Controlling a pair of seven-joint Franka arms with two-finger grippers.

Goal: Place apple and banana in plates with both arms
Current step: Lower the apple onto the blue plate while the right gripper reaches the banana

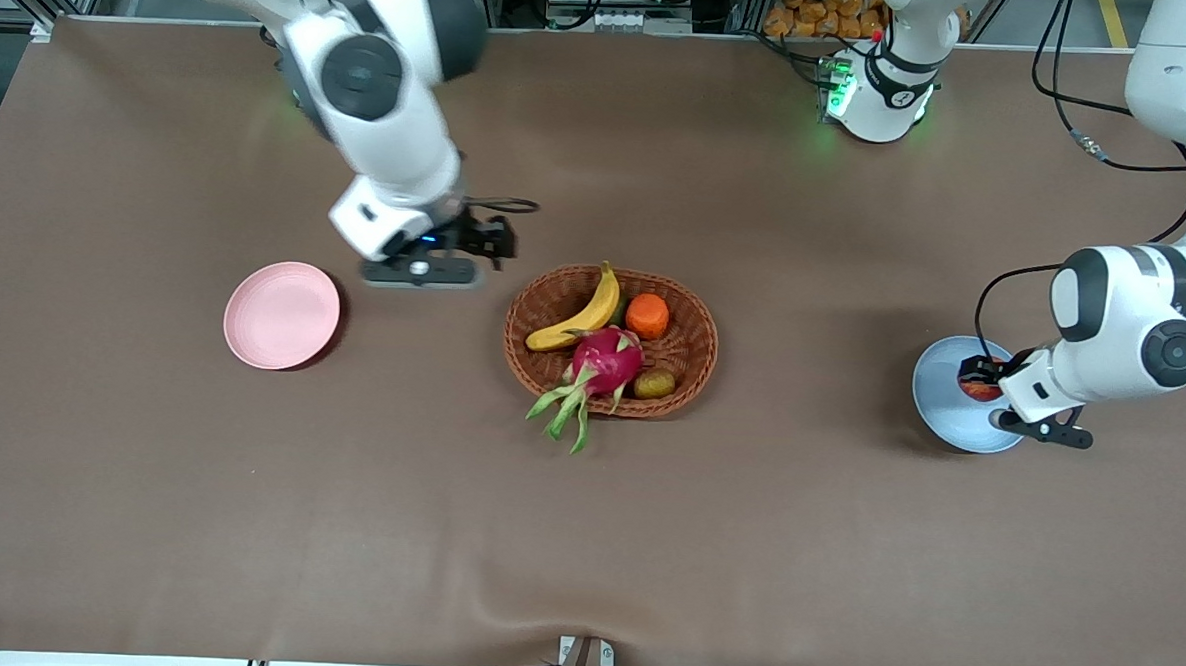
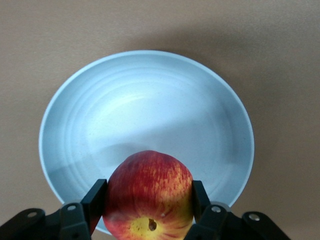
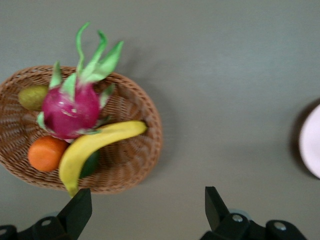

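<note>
Left hand point(image 2: 148, 210) grasps the apple point(image 2: 148, 199) over the blue plate point(image 2: 145, 100) | right hand point(image 3: 147, 210) hovers released over the table beside the basket point(image 1: 692, 347) | banana point(image 1: 579, 317) lies in the basket

The front view looks down from high across the table point(image 1: 145, 514), facing both arm bases. The left wrist view looks close down into the blue plate point(image 2: 150, 110). The right wrist view looks down from higher at the wicker basket point(image 3: 145, 150), which the front view shares.
</note>
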